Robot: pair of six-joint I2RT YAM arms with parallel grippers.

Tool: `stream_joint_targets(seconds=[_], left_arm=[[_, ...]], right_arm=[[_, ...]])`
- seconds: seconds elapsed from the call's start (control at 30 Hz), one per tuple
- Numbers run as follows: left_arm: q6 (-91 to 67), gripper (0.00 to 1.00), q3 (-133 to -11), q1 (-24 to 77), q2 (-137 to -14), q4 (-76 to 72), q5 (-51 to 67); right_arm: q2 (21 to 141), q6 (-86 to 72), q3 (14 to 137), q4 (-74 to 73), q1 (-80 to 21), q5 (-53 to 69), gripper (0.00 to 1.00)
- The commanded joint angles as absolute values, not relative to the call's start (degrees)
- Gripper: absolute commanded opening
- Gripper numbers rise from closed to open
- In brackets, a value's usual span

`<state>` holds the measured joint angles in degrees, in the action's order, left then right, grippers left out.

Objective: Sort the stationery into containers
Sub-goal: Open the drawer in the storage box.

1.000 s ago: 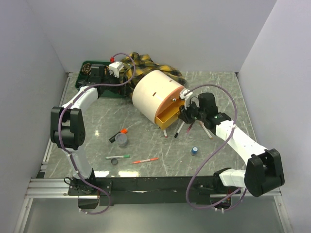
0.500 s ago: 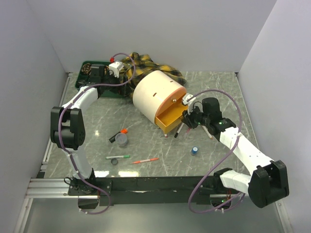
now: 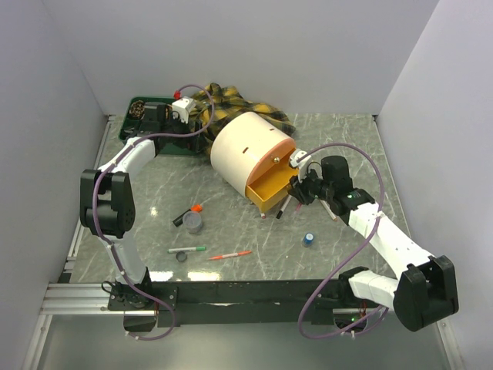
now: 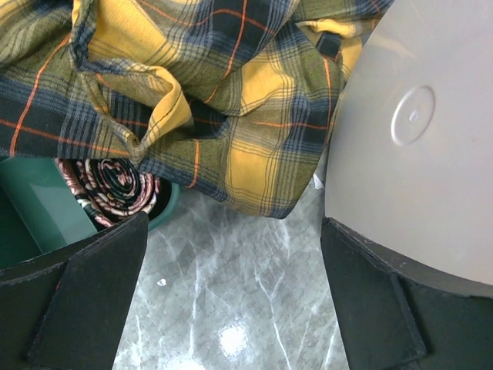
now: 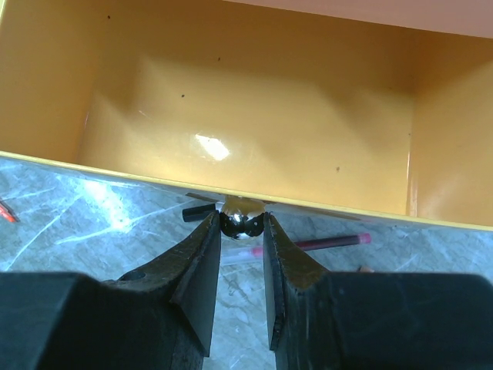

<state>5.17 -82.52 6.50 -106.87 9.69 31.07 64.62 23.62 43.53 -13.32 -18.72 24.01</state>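
The cream drum (image 3: 245,150) lies on its side, its orange tray (image 3: 269,189) drawn partway out. My right gripper (image 5: 242,223) is shut on the tray's small shiny knob (image 5: 243,220); the tray (image 5: 254,100) holds nothing. A red pen (image 5: 323,243) and a black pen (image 3: 283,206) lie just under the tray's front. My left gripper (image 4: 231,308) hangs open over bare table between the dark green tray (image 4: 46,216) and the drum (image 4: 416,154). Loose stationery lies mid-table: a black highlighter with orange cap (image 3: 187,213), a grey tape roll (image 3: 194,223), a green pen (image 3: 192,250) and a red pen (image 3: 229,254).
The yellow-and-black plaid cloth (image 4: 231,92) is bunched behind the drum, against the green tray (image 3: 132,100). A patterned roll (image 4: 108,185) sits in that tray. A small blue item (image 3: 308,239) lies near my right forearm. Walls close in the table on three sides.
My right gripper has drawn back to the right with the knob, pulling the orange tray farther out of the drum. The left arm has not moved.
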Motion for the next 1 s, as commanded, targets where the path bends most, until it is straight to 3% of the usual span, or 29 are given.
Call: stream_joint_targets(seconds=[0.0,0.13,0.3,0.4,0.8,0.97], left_arm=[[6.33,0.99,-81.91,6.33,-104.06,8.35,30.24],[6.42,0.99,-82.0,6.33,-103.89,8.26,29.97],[6.77,0.99,-81.83,6.24,-103.27,8.26,29.09],[7.12,0.99,-81.74,6.15,-102.75,8.35,28.83],[8.26,0.99,-78.06,4.48,-94.84,9.23,16.62],[8.96,0.99,-72.09,1.86,-88.17,10.28,11.08]], right_arm=[[63.54,25.4,42.28,-15.65,-18.19,23.03,0.07],[63.37,25.66,41.93,-15.91,-18.11,22.68,0.12],[62.23,25.31,42.01,-17.4,-18.19,22.15,0.35],[60.39,25.58,41.92,-18.89,-18.11,22.68,0.41],[47.47,33.39,40.17,-35.75,-18.1,21.53,0.57],[43.51,44.46,39.11,-40.41,-17.84,23.03,0.6]])
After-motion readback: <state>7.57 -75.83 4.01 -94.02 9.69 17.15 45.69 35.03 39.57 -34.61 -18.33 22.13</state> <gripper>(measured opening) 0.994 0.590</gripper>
